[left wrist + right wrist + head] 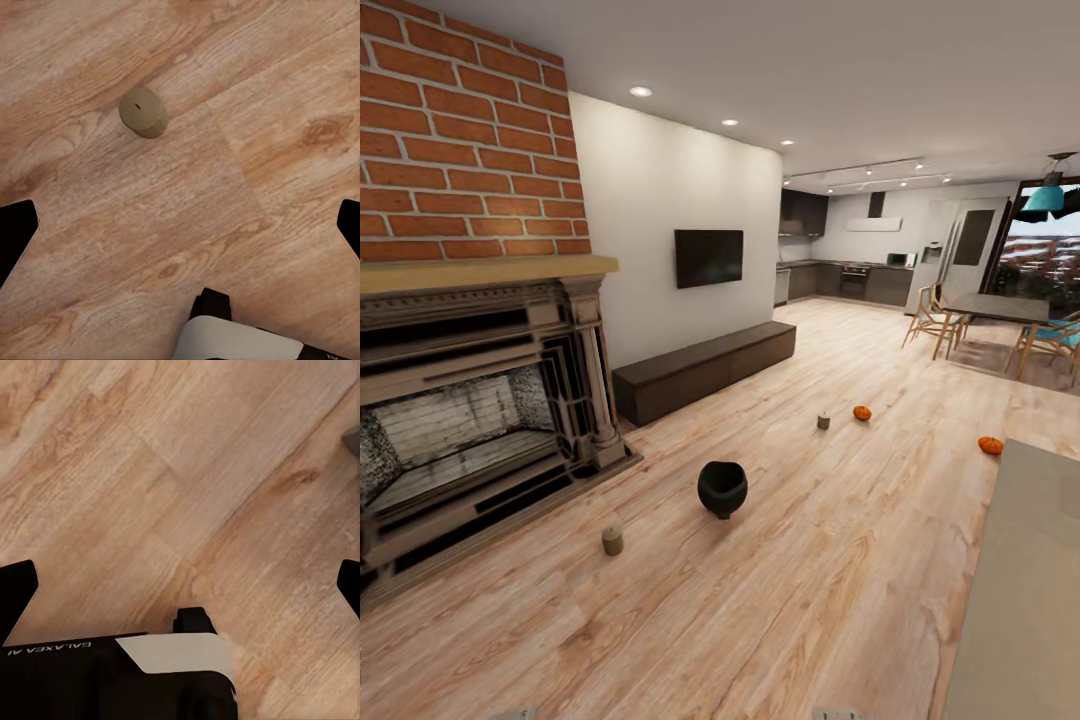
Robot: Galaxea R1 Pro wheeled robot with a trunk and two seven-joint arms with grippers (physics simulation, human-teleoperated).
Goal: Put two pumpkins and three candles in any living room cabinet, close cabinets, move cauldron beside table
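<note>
Left gripper spread wide above the plank floor, holding nothing; squat olive candle standing on the floor beyond the fingertips, apart from them. Right gripper likewise spread over bare floor. Farther off, black cauldron, two pumpkins, closed cabinet.

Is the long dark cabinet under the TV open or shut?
Shut: the cabinet shows flush dark fronts, with no drawer pulled out and no pale inside visible.
</note>
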